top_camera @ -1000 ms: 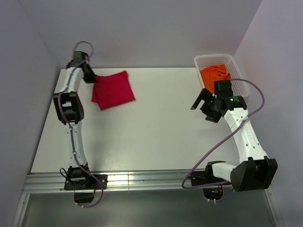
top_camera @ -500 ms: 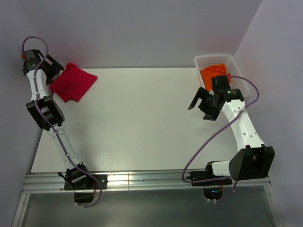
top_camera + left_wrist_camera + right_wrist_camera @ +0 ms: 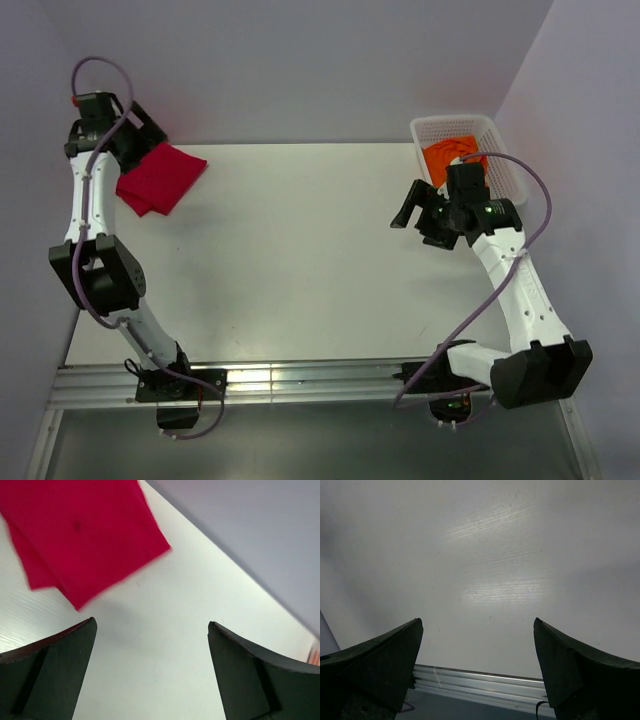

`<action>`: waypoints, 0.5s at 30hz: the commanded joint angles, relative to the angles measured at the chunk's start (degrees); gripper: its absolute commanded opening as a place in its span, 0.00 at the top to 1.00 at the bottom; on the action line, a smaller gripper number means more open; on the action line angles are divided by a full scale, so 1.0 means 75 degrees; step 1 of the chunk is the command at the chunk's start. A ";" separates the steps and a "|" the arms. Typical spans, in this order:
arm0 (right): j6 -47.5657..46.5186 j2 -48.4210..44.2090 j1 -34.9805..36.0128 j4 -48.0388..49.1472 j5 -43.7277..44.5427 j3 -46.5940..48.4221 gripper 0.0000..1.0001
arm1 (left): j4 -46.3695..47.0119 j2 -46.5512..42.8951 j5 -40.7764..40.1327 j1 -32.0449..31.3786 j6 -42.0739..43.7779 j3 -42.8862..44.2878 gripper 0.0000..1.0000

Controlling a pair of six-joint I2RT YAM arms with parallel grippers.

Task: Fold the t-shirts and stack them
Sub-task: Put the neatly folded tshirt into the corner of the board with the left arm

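While left gripper (image 3: 151, 622) and right gripper (image 3: 478, 621) gape empty, folded crimson cloth t-shirt (image 3: 160, 178) lies far-left; orange cloth t-shirt (image 3: 450, 155) in white mesh basket (image 3: 455, 127).

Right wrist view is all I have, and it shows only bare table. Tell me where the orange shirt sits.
Observer: The orange t-shirt lies bunched inside the white basket at the far right corner of the table.
Operator: Report the red one.
Observer: The red t-shirt lies folded flat at the table's far left corner.
Operator: Give me the left pincer.
Observer: The left pincer is open near the red t-shirt, gripping nothing.
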 commanded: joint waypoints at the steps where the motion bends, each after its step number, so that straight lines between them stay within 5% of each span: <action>1: -0.0305 -0.0684 0.0254 0.0402 -0.0083 0.0092 0.02 | -0.0253 -0.0990 -0.0349 -0.0791 -0.0082 -0.0814 0.01; 10: -0.0329 -0.2441 0.0981 0.0871 -0.0013 -0.0353 0.02 | -0.0232 -0.4282 -0.0820 -0.2058 -0.0281 -0.3861 0.00; 15: -0.0317 -0.3215 0.1040 0.0825 -0.0141 -0.0599 0.01 | -0.0969 -0.5291 -0.1171 -0.2421 -0.0574 -0.4157 0.00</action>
